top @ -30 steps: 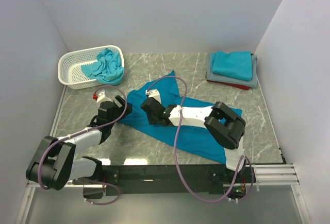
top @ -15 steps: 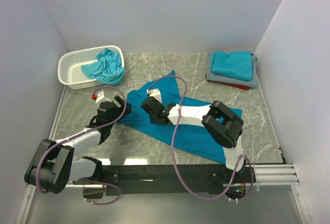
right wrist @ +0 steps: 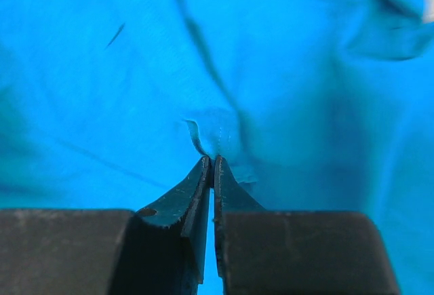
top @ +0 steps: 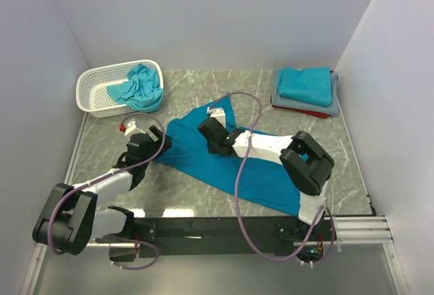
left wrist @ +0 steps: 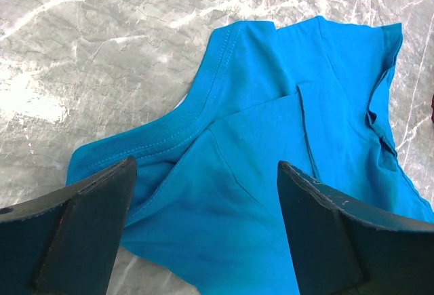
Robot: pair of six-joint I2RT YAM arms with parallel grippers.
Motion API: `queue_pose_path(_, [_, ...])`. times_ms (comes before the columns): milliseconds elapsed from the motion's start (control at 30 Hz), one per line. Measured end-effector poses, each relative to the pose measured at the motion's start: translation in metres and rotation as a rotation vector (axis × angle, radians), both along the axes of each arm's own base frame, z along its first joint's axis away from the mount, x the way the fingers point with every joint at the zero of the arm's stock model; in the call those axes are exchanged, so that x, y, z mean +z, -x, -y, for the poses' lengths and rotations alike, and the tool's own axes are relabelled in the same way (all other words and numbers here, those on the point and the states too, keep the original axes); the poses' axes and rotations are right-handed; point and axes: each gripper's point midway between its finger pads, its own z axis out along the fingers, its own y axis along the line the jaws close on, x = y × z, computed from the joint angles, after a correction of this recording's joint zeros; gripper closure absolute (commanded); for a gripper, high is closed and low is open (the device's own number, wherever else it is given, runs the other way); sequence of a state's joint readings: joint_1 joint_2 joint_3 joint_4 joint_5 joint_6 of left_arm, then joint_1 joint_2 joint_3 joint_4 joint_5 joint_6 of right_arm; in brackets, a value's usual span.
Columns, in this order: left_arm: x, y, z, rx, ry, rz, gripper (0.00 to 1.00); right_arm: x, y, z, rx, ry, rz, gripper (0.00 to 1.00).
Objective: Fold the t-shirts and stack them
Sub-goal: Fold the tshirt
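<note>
right wrist: right gripper [right wrist: 213, 164] pinches blue t-shirt [right wrist: 129, 71] fold; left wrist: left gripper [left wrist: 205, 166] gapes over its collar [left wrist: 159, 138].

The blue t-shirt [top: 264, 181] is soft, matt knit cloth, and its collar [left wrist: 159, 135] is ribbed, with a fine double line of stitching. The table [top: 183, 192] looks like grey marble with white veins, smooth and glossy, with bright reflections. The basket [top: 95, 86] is white plastic lattice. The fingers [left wrist: 81, 234] of the left gripper [left wrist: 205, 166] are dark, matt and slightly grainy.
</note>
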State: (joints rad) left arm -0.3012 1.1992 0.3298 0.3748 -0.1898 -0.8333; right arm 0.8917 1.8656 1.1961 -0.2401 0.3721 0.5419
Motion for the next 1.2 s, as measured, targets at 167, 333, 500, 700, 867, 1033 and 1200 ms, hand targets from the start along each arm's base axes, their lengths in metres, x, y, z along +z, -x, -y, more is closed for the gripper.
queue_pose_path(167, [0.0,0.0,-0.001,0.001,-0.001,-0.001,0.1,0.002,-0.013,0.016,-0.043,-0.012,-0.005,0.93])
queue_pose_path(333, [-0.001,0.0,-0.001,0.003,-0.002,-0.005,0.1,0.002,-0.02,0.024,-0.078,-0.029,-0.016,0.92])
queue_pose_path(500, [-0.002,0.001,-0.002,0.004,-0.003,-0.008,0.1,0.0,-0.025,0.031,-0.126,-0.05,-0.033,0.92])
queue_pose_path(700, [-0.006,0.004,-0.003,0.006,-0.011,-0.027,0.1,-0.008,-0.023,0.039,-0.167,-0.054,-0.072,0.92])
queue_pose_path(867, [-0.008,0.005,-0.005,0.012,-0.017,-0.037,0.1,-0.017,-0.019,0.041,-0.182,-0.045,-0.105,0.92])
queue_pose_path(1033, [-0.005,0.005,-0.006,0.017,-0.018,-0.029,0.1,-0.02,-0.017,0.044,-0.195,-0.039,-0.12,0.9])
queue_pose_path(1200, [0.0,0.006,-0.01,0.032,-0.031,-0.018,0.1,-0.021,-0.017,0.047,-0.203,-0.035,-0.123,0.68])
